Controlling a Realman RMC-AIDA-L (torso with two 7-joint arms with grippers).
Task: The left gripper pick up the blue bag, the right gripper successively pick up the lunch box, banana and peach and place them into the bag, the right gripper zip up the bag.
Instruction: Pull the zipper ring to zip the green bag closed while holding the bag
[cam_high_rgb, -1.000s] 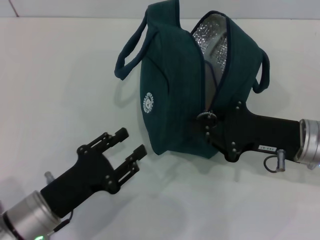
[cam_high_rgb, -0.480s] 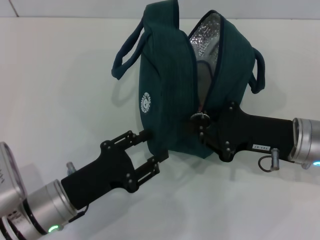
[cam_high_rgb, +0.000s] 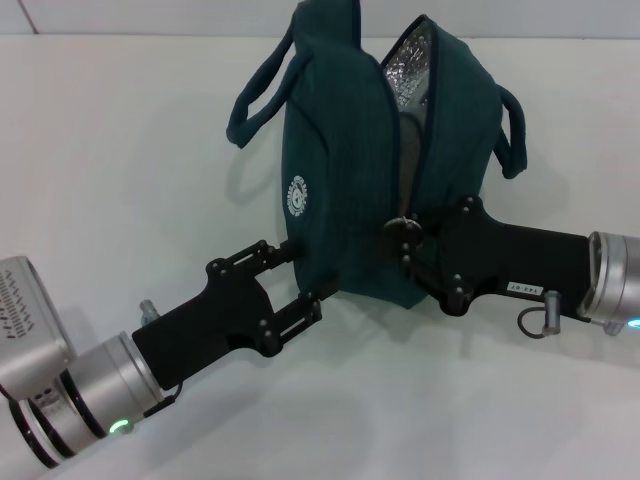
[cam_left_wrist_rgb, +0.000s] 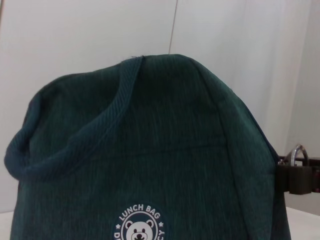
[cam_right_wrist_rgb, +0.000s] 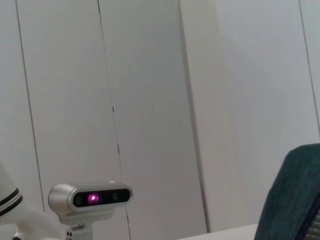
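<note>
Head view: the left gripper (cam_high_rgb: 297, 278), jaws spread, braces the blue bag (cam_high_rgb: 340, 190) standing on the table (cam_high_rgb: 120, 150), probably steadying it while the right gripper (cam_high_rgb: 408, 240) pinches the zipper pull (cam_high_rgb: 402, 230) at the half-open zip.

Table (cam_high_rgb: 120, 180): white, matte, soft shadows under even light. Wall (cam_right_wrist_rgb: 150, 100): pale panels, thin vertical seams, meeting the table's far edge at 12 o'clock. Camera (cam_right_wrist_rgb: 90, 198): grey, pink-lit lens, before the wall.

Bright, even light; soft shadows; wrist views perhaps slightly soft.
</note>
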